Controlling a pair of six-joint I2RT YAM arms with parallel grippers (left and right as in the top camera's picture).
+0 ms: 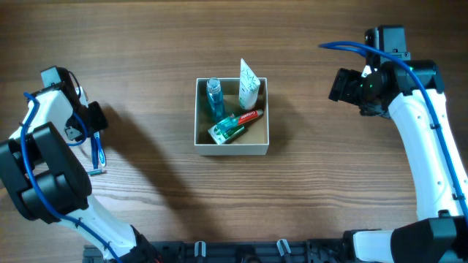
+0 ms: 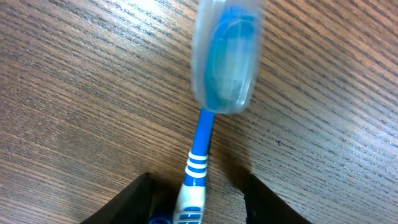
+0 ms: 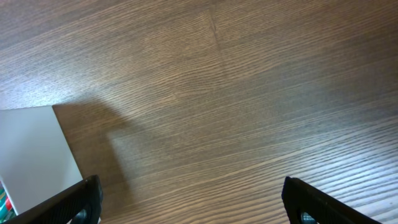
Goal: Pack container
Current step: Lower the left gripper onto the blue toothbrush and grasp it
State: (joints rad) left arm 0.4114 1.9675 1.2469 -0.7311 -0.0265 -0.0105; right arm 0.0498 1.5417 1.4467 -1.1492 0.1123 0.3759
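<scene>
The container [image 1: 231, 151], a small white-walled square box with a tan inside, stands at the table's middle; its white wall also shows in the right wrist view [image 3: 34, 149]. A blue and white toothbrush [image 1: 97, 152] with a clear cap over its head lies on the table at the far left. My left gripper [image 1: 93, 120] is open, with a finger on each side of the toothbrush handle [image 2: 200, 149] and a gap on both sides [image 2: 198, 199]. My right gripper [image 1: 340, 85] is open and empty [image 3: 193, 199] above bare wood, right of the container.
Inside the container are a teal bottle [image 1: 214, 96], a white tube [image 1: 248, 82] leaning on the back right corner, a red and white toothpaste tube [image 1: 248, 117] and a green packet [image 1: 227, 130]. The table is dark wood.
</scene>
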